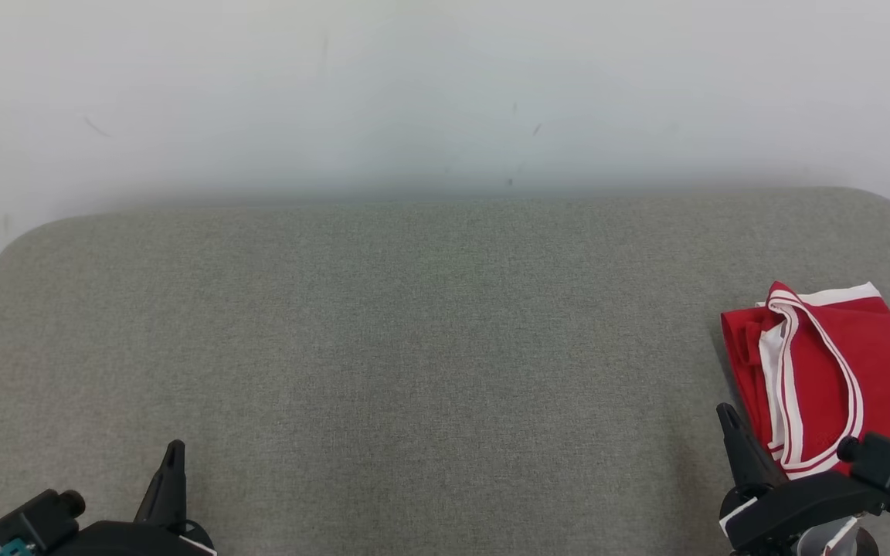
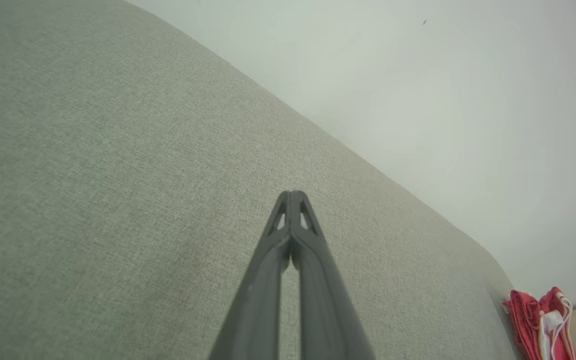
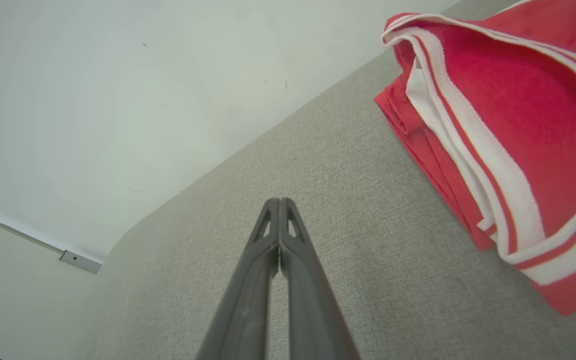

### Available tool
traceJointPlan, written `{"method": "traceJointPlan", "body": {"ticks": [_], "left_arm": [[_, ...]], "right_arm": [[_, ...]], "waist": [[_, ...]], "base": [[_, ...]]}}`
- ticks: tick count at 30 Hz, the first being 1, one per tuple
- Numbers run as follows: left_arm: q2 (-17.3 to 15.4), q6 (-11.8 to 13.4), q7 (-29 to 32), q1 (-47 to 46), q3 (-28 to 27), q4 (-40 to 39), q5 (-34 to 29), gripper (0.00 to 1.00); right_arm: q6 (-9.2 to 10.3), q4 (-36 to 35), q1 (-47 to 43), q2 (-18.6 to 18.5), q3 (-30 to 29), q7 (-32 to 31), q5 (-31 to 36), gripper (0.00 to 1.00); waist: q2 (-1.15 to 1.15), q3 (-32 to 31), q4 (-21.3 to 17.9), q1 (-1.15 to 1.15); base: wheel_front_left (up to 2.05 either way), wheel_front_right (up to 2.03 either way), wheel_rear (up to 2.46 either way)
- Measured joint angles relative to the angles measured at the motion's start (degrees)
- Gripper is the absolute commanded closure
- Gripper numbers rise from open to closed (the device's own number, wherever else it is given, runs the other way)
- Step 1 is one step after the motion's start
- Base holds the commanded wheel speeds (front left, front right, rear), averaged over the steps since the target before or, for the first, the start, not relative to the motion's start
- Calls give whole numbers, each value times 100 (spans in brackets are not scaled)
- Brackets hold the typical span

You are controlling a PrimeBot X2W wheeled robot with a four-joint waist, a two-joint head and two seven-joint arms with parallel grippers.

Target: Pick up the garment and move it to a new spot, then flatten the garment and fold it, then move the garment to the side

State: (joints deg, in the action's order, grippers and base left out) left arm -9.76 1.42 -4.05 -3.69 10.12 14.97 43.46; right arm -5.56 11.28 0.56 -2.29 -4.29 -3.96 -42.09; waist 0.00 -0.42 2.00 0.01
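1. Currently the red garment [image 1: 823, 371], with white trim + dark lettering, lies folded at the right side of the grey fabric surface [image 1: 414, 347], toward the near edge, partly cut off by the frame.
2. L gripper [image 1: 174, 449]: near-left corner, fingers pressed tight together w/ nothing between them. Tip is over bare fabric, well apart from the garment.
3. R gripper [image 1: 725, 413]: near-right, fingers likewise pressed together, empty. Tip is just beside the garment's left edge, over bare fabric.
4. Pale wall [image 1: 414, 93] stands behind the surface's far edge.
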Motion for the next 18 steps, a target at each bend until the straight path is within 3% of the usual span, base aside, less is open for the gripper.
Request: {"method": "traceJointPlan", "body": {"ticks": [18], "left_arm": [[189,-202,293,-11,-393,49,1225,100]], "right_arm": [[-33,157,123,0,-94,-65,-1254,100]], "waist": [[0,13,-51,0]], "base": [[0,0,0]]}}
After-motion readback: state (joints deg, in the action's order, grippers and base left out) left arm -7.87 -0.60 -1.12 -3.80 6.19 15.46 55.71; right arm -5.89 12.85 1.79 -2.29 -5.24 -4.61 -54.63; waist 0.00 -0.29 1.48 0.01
